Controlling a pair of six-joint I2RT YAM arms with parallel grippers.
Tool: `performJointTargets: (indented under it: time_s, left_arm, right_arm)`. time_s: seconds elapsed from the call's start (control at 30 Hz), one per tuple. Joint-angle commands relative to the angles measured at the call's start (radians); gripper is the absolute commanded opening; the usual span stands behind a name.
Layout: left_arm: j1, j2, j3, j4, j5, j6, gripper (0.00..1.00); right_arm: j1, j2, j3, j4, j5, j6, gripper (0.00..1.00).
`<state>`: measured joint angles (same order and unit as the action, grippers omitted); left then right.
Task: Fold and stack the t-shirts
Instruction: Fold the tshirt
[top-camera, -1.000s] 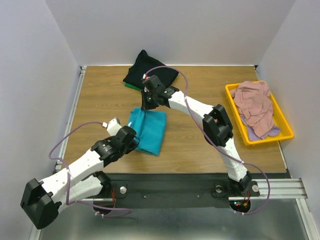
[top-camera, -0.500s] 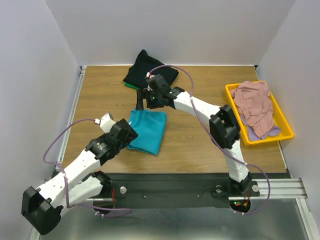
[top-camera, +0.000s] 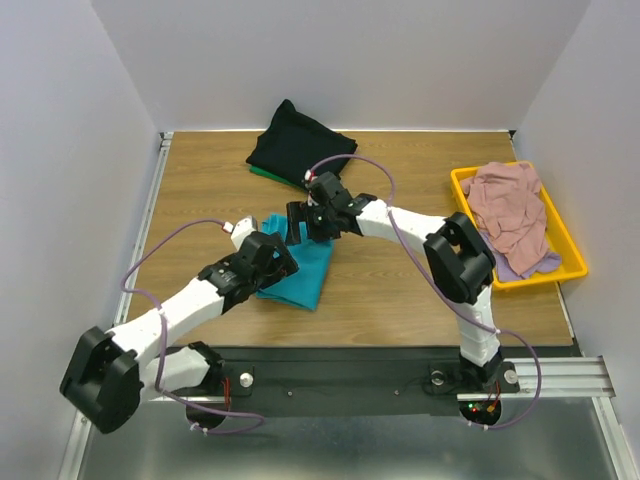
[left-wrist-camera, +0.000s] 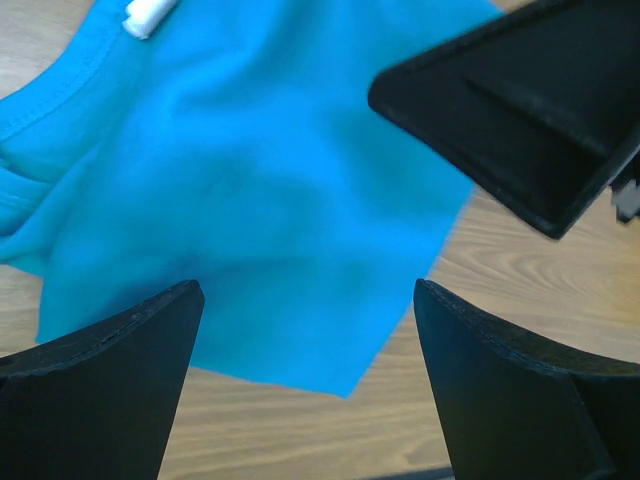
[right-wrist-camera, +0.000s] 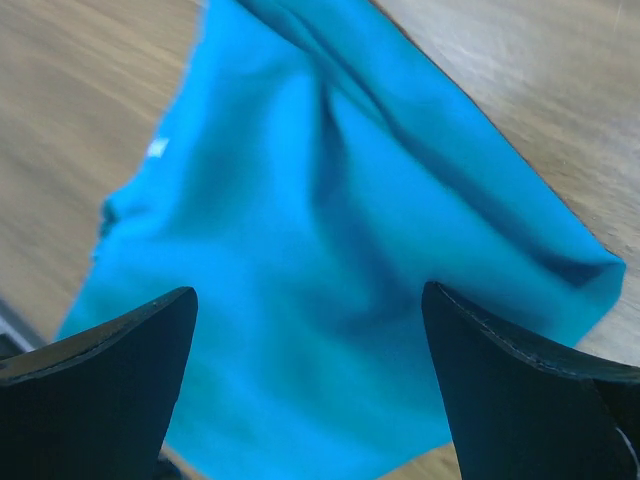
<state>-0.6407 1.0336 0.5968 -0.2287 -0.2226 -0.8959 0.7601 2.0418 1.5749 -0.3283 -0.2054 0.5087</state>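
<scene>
Both sets of jaws stand wide apart and hold nothing. The left gripper (left-wrist-camera: 310, 300) hangs over the near-left part of the teal t-shirt (left-wrist-camera: 250, 180), and the right gripper (right-wrist-camera: 310, 300) hangs over its far edge. One black finger of the right gripper shows at the upper right of the left wrist view. The teal t-shirt lies partly folded and rumpled on the wooden table (top-camera: 400, 290), between the two grippers and well apart from the other shirts. Its white neck label (left-wrist-camera: 150, 15) shows at one edge.

The step in hand looks like taking a fresh grip for the next fold. Each gripper would do well to come down on an outer edge or corner, not the middle, and pinch every layer, so that the cloth lifts flat and the edges meet squarely.

By count there are five shirts:
- the one teal t-shirt;
- one black t-shirt (top-camera: 295, 150) at the far side;
- a green t-shirt (top-camera: 262, 172), a mere sliver under the black one;
- one dusty pink t-shirt (top-camera: 510, 205) and one pale lavender t-shirt (top-camera: 525, 265), both heaped unfolded in the single yellow tray (top-camera: 472, 230).
</scene>
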Motion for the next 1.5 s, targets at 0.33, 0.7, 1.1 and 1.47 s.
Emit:
performJointTargets:
  time_s: [0.33, 0.7, 1.1, 1.47]
  left_arm:
    - [0.061, 0.18, -0.061, 0.219, 0.098, 0.095, 0.98]
    - [0.052, -0.044, -0.042, 0.178, 0.166, 0.21, 0.98]
    - [0.055, 0.012, -0.046, 0.072, 0.04, 0.115, 0.89]
    - [0.064, 0.189, -0.014, 0.138, 0.071, 0.133, 0.35]
  right_arm:
    - [0.005, -0.195, -0.517, 0.162, 0.184, 0.286, 1.0]
    - [0.197, -0.667, -0.905, 0.213, 0.231, 0.446, 1.0]
    - [0.127, -0.708, -0.765, 0.146, 0.474, 0.314, 1.0]
    - [-0.025, -0.465, -0.645, 0.144, 0.397, 0.243, 0.53]
